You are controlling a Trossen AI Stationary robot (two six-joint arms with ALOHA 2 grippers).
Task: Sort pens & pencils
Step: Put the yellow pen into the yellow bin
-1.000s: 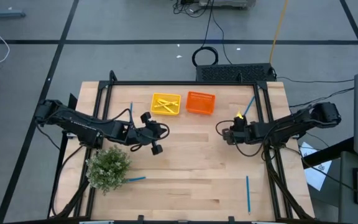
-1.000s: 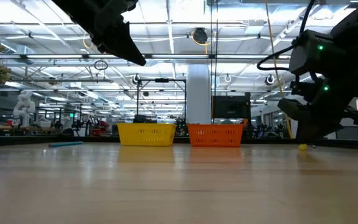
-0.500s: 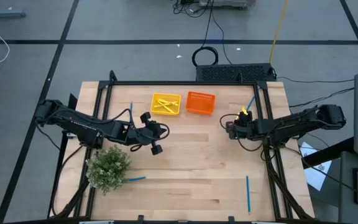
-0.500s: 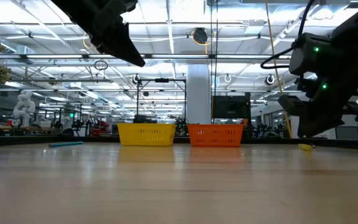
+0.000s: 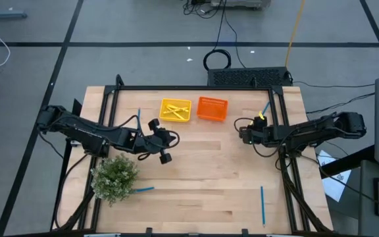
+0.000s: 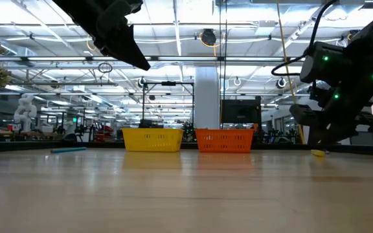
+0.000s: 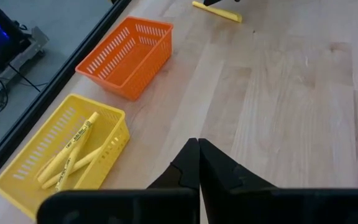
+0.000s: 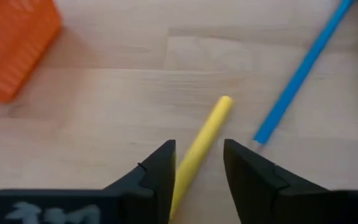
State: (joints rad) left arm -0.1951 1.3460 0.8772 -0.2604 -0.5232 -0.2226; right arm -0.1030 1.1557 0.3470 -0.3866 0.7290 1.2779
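Right gripper (image 8: 196, 168) straddles a yellow pencil (image 8: 202, 142) with both fingers parted — neither visibly touching it — near the table's (image 5: 202, 171) right edge, just beside a blue pen (image 8: 303, 70). Left gripper (image 7: 198, 163), pressed shut, hangs over bare wood near the yellow tray (image 7: 48, 162) and orange tray (image 7: 126, 59).

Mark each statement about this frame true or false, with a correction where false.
1. The yellow tray holds yellow sticks. True.
2. The orange tray holds blue sticks. False: nothing shows inside it.
3. The right gripper has a yellow stick between its open fingers. True.
4. The left gripper is open. False: it is shut, holding nothing.
5. A blue stick lies beside that yellow stick. True.
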